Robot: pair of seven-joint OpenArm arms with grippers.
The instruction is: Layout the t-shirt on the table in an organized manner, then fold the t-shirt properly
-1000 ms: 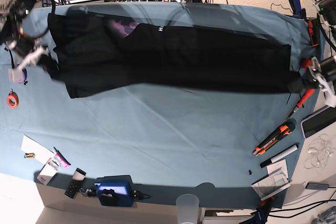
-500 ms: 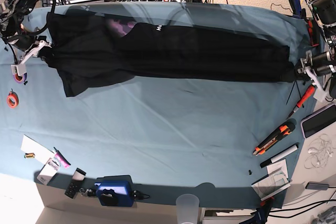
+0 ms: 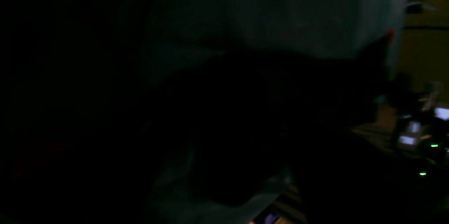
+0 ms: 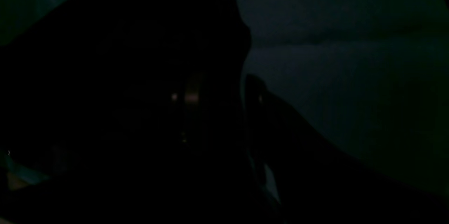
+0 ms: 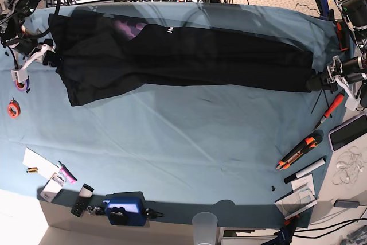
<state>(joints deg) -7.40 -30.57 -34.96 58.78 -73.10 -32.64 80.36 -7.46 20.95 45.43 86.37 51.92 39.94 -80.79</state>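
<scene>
Black t-shirt (image 5: 183,55) lies stretched lengthwise along the far edge of the table (image 5: 172,142), spanning nearly from the far-left corner to the right edge. White lettering (image 5: 170,30) sits near the collar, w/ a bit of purple print (image 5: 129,27) showing just left of it. Shirt's left end is wider and rumpled, one flap hanging toward the middle of the table; right end tapers to a narrow corner.

Right gripper (image 5: 45,51) is at the shirt's left end, touching or just beside the fabric; its jaws are part open, can't tell whether it holds cloth. Left gripper (image 5: 328,77) is at the shirt's right corner, by the table's right edge; jaw state unclear. Both wrist views are too dark: mostly black fabric vs. teal cloth.

Along the right edge: orange-handled screwdriver (image 5: 329,111), orange/black utility knife (image 5: 298,152), white marker (image 5: 305,170). Near the left edge: orange tape roll (image 5: 14,108), purple tape roll (image 5: 20,84). At the near edge: blue device (image 5: 123,210), clear plastic cup (image 5: 205,225).
</scene>
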